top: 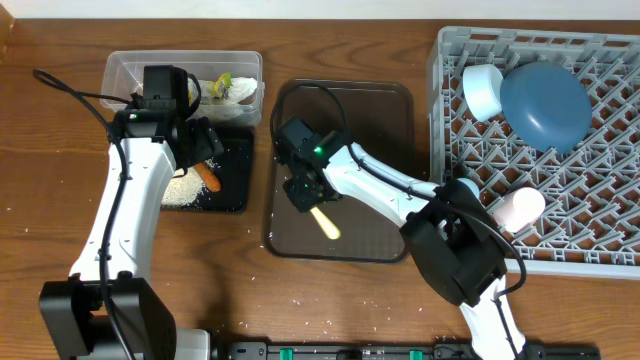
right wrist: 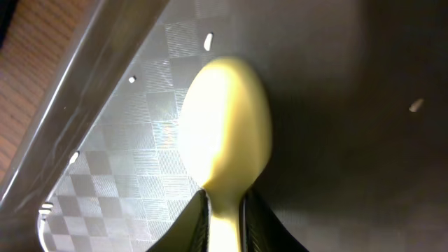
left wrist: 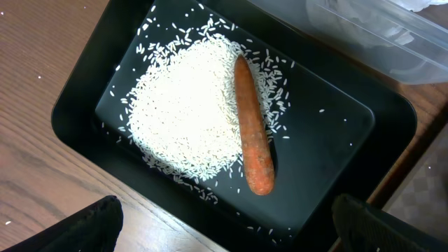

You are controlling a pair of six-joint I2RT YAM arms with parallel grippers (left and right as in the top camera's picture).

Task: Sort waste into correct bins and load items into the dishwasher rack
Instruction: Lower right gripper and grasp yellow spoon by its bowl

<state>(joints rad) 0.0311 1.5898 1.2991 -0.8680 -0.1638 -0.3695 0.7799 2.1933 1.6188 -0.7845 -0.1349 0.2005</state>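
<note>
The black tray [top: 232, 168] holds a pile of white rice [top: 180, 188] and the orange carrot piece [top: 207, 177]. In the left wrist view the carrot [left wrist: 253, 129] lies along the right edge of the rice [left wrist: 185, 115]. My left gripper [top: 203, 145] hangs open and empty above this tray [left wrist: 77, 133], its fingers [left wrist: 231, 234] far apart. The crumpled wrapper [top: 228, 88] lies in the clear tub [top: 125, 70]. My right gripper [top: 305, 190] is shut on the handle of the pale yellow spoon [top: 326, 222] over the brown serving tray [top: 380, 110]. The right wrist view shows its jaws [right wrist: 225, 217] and the spoon's bowl [right wrist: 227, 119].
The grey dishwasher rack [top: 600, 200] at the right holds the blue plate [top: 545, 105], the white bowl [top: 482, 90] and the pink-and-white cup [top: 517, 208]. The clear tub's corner [left wrist: 378, 35] lies just behind the black tray. Stray rice grains dot the front of the wooden table.
</note>
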